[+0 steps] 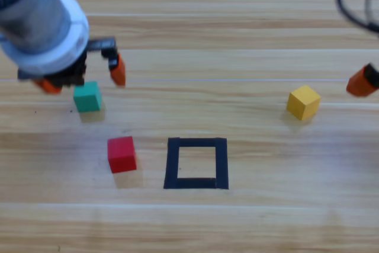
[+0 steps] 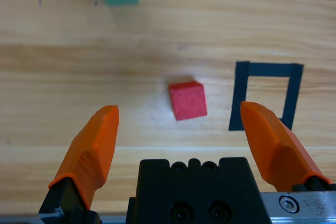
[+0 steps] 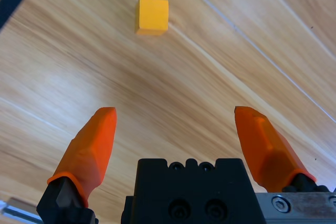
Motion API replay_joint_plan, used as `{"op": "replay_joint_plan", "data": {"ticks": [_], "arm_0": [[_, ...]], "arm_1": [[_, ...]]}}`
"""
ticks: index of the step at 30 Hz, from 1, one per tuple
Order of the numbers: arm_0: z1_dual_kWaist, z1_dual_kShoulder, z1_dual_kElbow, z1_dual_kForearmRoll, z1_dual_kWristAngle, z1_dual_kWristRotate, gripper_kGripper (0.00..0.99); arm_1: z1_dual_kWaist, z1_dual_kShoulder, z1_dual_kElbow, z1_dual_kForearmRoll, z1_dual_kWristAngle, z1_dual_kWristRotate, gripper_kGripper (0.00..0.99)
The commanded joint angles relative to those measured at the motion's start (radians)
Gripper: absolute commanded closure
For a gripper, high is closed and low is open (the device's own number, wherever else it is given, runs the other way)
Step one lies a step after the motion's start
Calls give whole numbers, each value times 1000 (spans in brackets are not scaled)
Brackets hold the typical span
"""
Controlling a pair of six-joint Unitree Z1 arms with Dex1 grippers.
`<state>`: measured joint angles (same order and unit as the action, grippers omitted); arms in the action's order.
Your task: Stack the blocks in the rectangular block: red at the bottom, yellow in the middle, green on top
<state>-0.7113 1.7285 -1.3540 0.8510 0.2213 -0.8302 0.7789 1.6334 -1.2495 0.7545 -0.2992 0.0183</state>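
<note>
Your left hand (image 1: 83, 78), open at upper left, is nearer the red cube (image 1: 122, 154) lying below it.

Robot lab bench: wooden table (image 1: 249, 223), black tape outline (image 1: 196, 163) (marked target), loose cable (image 1: 355, 4).

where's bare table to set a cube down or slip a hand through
Free: the wood inside the black tape rectangle, the wide stretch between it and the yellow cube, and the strip along the table's near edge. Crowded: the left, where the open left claw hangs over the green cube, red cube just below.
</note>
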Motion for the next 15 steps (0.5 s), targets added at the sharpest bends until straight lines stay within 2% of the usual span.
{"op": "replay_joint_plan", "data": {"ticks": [1, 4, 6, 15], "arm_0": [[-17, 117, -25, 76, -56, -107, 0], [-20, 128, -25, 85, -79, -133, 0], [-23, 144, -25, 88, -94, -144, 0], [-53, 229, -39, 71, -109, -194, 2]], "arm_1": [[-89, 215, -50, -30, 60, -55, 5], [-119, 273, -81, -30, 89, -64, 5], [-139, 307, -96, -30, 143, -87, 5], [-178, 511, -229, -30, 187, -92, 10]]}}
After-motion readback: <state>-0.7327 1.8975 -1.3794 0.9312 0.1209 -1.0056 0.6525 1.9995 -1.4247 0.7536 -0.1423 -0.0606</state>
